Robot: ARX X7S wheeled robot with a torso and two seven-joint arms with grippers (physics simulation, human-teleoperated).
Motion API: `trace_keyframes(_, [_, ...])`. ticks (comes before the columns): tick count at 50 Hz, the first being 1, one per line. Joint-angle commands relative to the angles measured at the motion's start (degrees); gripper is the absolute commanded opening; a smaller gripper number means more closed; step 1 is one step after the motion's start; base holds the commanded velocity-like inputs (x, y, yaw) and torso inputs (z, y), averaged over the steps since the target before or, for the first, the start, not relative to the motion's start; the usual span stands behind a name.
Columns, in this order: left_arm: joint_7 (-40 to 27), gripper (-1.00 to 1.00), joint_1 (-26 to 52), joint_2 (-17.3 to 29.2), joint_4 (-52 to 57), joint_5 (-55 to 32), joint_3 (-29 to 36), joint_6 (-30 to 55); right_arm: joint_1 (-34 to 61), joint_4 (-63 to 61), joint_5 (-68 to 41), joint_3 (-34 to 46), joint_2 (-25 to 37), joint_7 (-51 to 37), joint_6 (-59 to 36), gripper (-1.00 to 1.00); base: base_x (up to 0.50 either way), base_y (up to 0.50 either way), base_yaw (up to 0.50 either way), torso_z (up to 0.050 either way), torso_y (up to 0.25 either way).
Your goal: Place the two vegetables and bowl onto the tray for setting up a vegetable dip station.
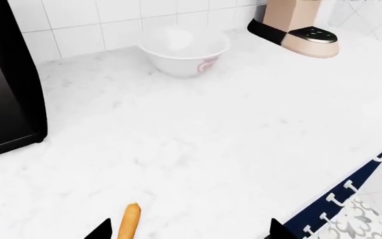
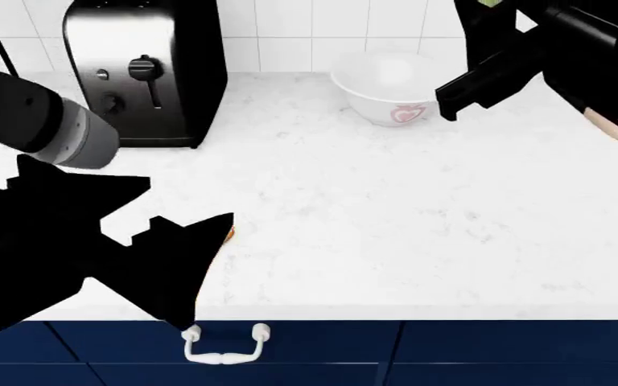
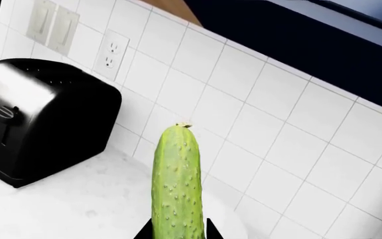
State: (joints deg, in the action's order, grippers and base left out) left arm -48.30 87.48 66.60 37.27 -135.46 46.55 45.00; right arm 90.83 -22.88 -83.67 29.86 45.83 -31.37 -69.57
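Observation:
The orange carrot lies on the white marble counter between the spread fingertips of my left gripper, close to one of them; the gripper is open, near the counter's front edge. In the head view only a sliver of the carrot shows behind the left hand. My right gripper is shut on the bumpy green cucumber and holds it raised above the counter's back right. The white bowl, with a red-pink mark on its side, stands by the tiled wall, just left of the right arm. The tray is out of view.
A black and chrome toaster stands at the back left against the wall. A beige appliance base sits beyond the bowl. Navy drawers with a white handle run below the counter edge.

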Motion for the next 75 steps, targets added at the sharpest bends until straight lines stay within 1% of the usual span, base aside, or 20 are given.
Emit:
trace_keyframes(1, [2.13,1.0,-3.62,1.5,-0.04,3.09,1.25,1.46,-0.33,-0.03,1.28,0.57,0.13,0.62,0.13,-1.0,0.0,0.0,0.0,0.0,0.0])
trace_keyframes(12, [2.32,1.0,-4.04,2.69,-1.37,4.11,1.72,3.05,-0.41,0.04,1.36,1.08,0.21,0.63,0.13,-1.0,0.0,0.0,0.0,0.0,0.0])
trace_keyframes(20, [4.46,1.0,-7.48,3.06,-1.52,7.73,2.36,2.02,-0.45,0.06,1.69,1.56,0.21,0.81,0.15,-1.0,0.0,0.0,0.0,0.0,0.0])
trace_keyframes(33, [5.75,1.0,-8.22,2.32,-4.75,11.0,3.23,3.84,-0.42,-0.06,1.74,2.07,0.24,0.95,0.24,-1.0,0.0,0.0,0.0,0.0,0.0])
trace_keyframes(44, [9.18,1.0,-8.6,1.28,-9.67,16.49,3.67,5.94,-0.54,-0.25,1.47,2.42,0.22,0.78,0.28,-1.0,0.0,0.0,0.0,0.0,0.0])
trace_keyframes(53, [11.21,1.0,-10.09,0.0,-12.35,20.43,4.42,5.92,-0.61,-0.26,1.54,2.71,0.21,0.88,0.42,-1.0,0.0,0.0,0.0,0.0,0.0])
trace_keyframes(60, [11.89,1.0,-11.32,-1.23,-13.26,21.87,5.17,5.63,-0.65,-0.25,1.55,2.86,0.23,0.92,0.56,-1.0,0.0,0.0,0.0,0.0,0.0])
trace_keyframes(67, [13.7,1.0,-12.66,-3.67,-15.54,25.03,6.36,5.67,-0.61,-0.29,1.37,3.0,0.17,0.78,0.6,-1.0,0.0,0.0,0.0,0.0,0.0])
trace_keyframes(75, [14.83,1.0,-13.49,-5.54,-16.47,26.73,6.99,5.38,-0.34,-0.2,1.15,3.26,-0.01,0.67,0.49,-1.0,0.0,0.0,0.0,0.0,0.0])
